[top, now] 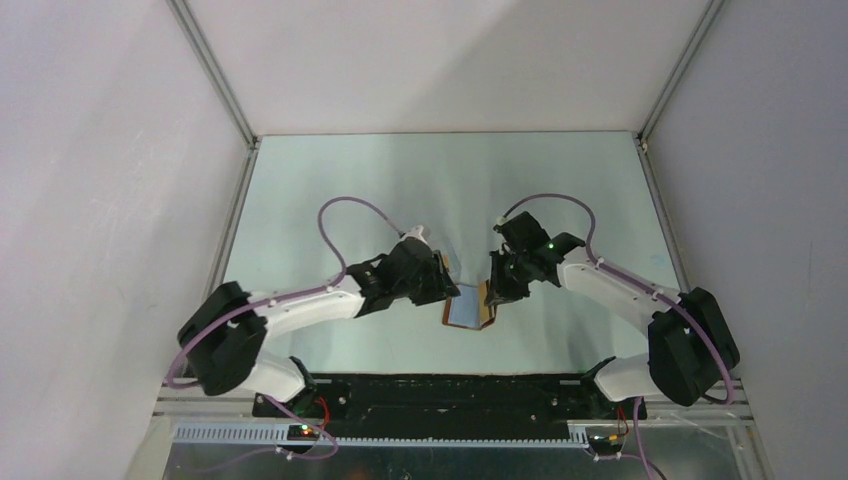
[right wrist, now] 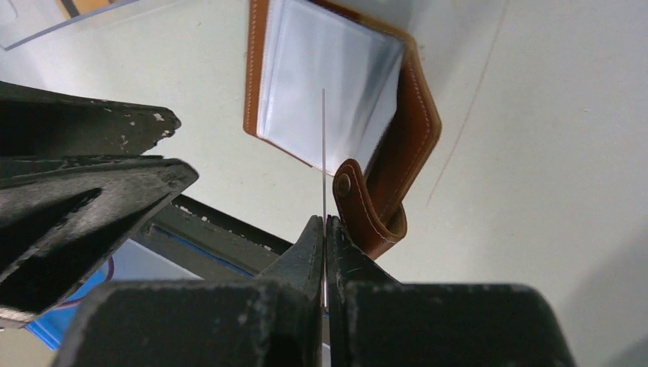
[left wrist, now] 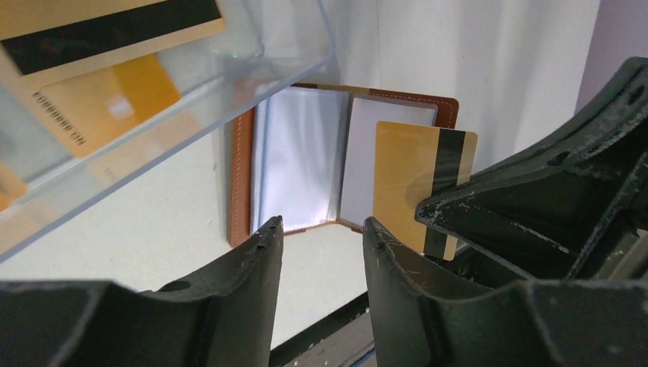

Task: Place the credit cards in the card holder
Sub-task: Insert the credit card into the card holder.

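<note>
**Right gripper** [right wrist: 325, 229]: the fingers are pressed fully together on a thin, flat orange-gold card with a dark magnetic stripe [left wrist: 422, 180]. They grip it near its lower edge on the stripe side. In the right wrist view the orange-gold card shows edge-on, as a fine line rising from between the fingertips. It stands upright over the right-hand leaf of the card holder. Whether its far edge touches a pocket cannot be told.

**Card holder:** a small brown leather folding wallet [top: 470, 308] lies open on the pale grey-green desk [top: 400, 180], between the two grippers. Its pale inner sleeves face up. Its snap tab [right wrist: 359, 206] curls upward at the outer edge, just beside the right fingertips.

**Left gripper** [left wrist: 319, 237]: the fingers stand apart with a moderate gap and nothing between them. They hover close to the wallet's near edge, on the side away from the snap tab.

**Other items:** a clear plastic rectangular box [left wrist: 252, 69] appears close to the left wrist camera, beside the wallet's left leaf. It contains further orange-gold cards [left wrist: 99, 99], at least two, one showing its dark stripe. The box looks tilted in that view. Whether it rests flat on the desk cannot be told.
</note>
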Robot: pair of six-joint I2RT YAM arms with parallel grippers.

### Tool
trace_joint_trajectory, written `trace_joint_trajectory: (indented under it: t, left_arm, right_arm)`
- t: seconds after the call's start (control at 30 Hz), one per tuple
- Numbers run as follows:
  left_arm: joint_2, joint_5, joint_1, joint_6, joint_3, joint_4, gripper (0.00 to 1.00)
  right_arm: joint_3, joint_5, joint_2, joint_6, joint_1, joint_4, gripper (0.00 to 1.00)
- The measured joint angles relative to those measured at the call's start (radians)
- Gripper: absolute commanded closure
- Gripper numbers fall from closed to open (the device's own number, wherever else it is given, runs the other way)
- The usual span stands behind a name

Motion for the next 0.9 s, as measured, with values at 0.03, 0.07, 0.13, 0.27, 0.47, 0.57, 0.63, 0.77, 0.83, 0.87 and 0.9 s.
trace_joint_trajectory:
  t: [0.03,0.07,0.13,0.27,0.47,0.57,0.63,0.77,0.83,0.87,0.9]
  left_arm:
    - [0.03,0.003,-0.003,0.007,0.02,0.0,0.55]
    - [0.058,0.006,-0.006,0.012,0.038,0.002,0.56]
    - [0.108,0.017,-0.011,0.019,0.065,0.002,0.6]
    - [0.207,0.036,-0.019,0.033,0.116,-0.003,0.63]
    - [0.266,0.031,-0.023,0.032,0.126,-0.03,0.66]
    - [0.274,0.027,-0.023,0.031,0.126,-0.049,0.67]
    - [0.282,0.027,-0.023,0.029,0.126,-0.054,0.69]
    - [0.307,0.028,-0.021,0.015,0.132,-0.065,0.72]
    - [0.318,0.028,-0.021,0.014,0.142,-0.066,0.74]
    - [0.324,0.029,-0.021,0.012,0.149,-0.067,0.75]
    - [0.331,0.029,-0.021,0.01,0.155,-0.066,0.75]
  right_arm:
    - [-0.002,0.002,0.0,-0.003,-0.009,-0.002,1.0]
    - [-0.005,0.005,0.0,-0.005,-0.016,-0.004,1.0]
    - [-0.01,0.007,0.0,-0.01,-0.031,-0.01,1.0]
    - [-0.024,0.007,0.0,-0.023,-0.052,-0.017,1.0]
    - [-0.077,-0.048,0.0,-0.05,-0.11,-0.002,1.0]
    - [-0.101,-0.103,0.004,-0.078,-0.154,0.014,1.0]
    - [-0.111,-0.144,0.013,-0.097,-0.18,0.03,1.0]
    - [-0.118,-0.231,0.053,-0.144,-0.22,0.063,1.0]
    - [-0.119,-0.269,0.072,-0.164,-0.228,0.077,1.0]
    - [-0.119,-0.287,0.081,-0.175,-0.233,0.084,1.0]
    - [-0.119,-0.306,0.09,-0.183,-0.238,0.09,1.0]
